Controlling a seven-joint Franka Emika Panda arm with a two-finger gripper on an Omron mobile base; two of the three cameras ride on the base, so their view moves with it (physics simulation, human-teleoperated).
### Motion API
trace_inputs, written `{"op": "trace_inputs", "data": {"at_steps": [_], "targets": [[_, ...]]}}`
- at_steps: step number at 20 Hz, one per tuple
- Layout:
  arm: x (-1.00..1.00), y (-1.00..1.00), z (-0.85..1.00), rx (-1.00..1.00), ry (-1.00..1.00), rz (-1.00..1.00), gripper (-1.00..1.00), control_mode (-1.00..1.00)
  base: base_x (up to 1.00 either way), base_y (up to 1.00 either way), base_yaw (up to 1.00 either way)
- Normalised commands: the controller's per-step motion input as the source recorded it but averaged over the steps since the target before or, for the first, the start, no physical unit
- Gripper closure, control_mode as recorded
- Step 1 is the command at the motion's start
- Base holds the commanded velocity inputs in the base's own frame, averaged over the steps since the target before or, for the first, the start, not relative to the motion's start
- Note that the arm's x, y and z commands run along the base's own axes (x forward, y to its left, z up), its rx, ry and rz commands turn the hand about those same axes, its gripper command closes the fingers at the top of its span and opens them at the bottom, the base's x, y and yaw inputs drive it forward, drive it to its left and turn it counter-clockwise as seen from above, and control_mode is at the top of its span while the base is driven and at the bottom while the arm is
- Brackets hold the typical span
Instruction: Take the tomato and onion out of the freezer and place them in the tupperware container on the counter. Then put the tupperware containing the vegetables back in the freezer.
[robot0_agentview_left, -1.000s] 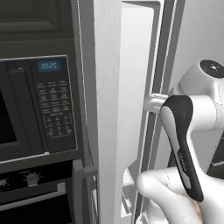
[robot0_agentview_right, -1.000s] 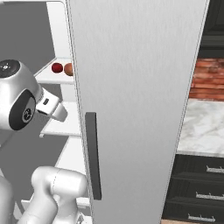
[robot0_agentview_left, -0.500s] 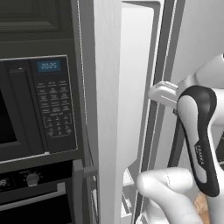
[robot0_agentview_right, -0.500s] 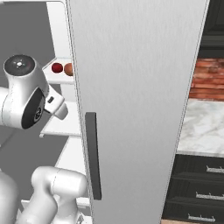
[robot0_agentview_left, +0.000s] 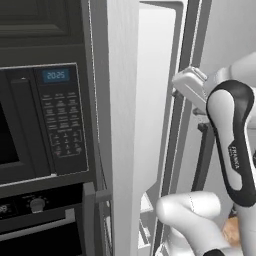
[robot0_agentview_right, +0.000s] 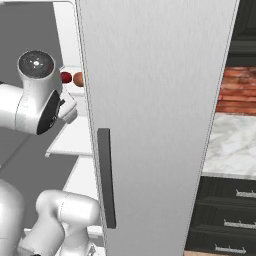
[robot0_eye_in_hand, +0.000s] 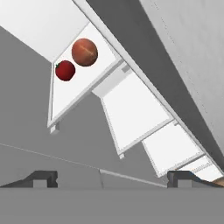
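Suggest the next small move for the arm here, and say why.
Probably advance the gripper toward the tomato. It sits beside the onion on a white freezer shelf; the fingers are spread wide, empty and well short of both, so closing the distance comes first.

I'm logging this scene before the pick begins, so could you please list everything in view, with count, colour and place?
tomato: one, deep red, on a freezer shelf beside the onion.
onion: one, orange-brown, same shelf.
freezer: one, light grey, door open, white shelves inside.
handle: one, dark, upright on the freezer door.
microwave: one, black, with keypad, left of the freezer.
counter: one, white-grey marble, right of the freezer.
brick wall: one, red, behind the counter.
gripper: one, dark fingertips, open, facing the shelves.
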Motion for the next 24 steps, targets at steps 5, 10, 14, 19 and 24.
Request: {"op": "trace_inputs", "data": {"at_steps": [5, 10, 14, 19, 24], "targets": [[0.68, 0.30, 0.11, 0.01, 0.00, -0.09, -1.00, -1.00, 0.00, 0.00, 0.00], [0.53, 0.31, 0.14, 0.00, 0.00, -0.05, -1.00, -1.00, 0.00, 0.00, 0.00], [0.51, 0.14, 0.05, 0.04, 0.00, 0.00, -1.00, -1.00, 0.00, 0.00, 0.00], [0.48, 0.11, 0.00, 0.06, 0.00, 0.00, -1.00, -1.00, 0.00, 0.00, 0.00], [0.45, 0.19, 0.00, 0.04, 0.01, 0.00, -1.00, -1.00, 0.00, 0.00, 0.00]]}}
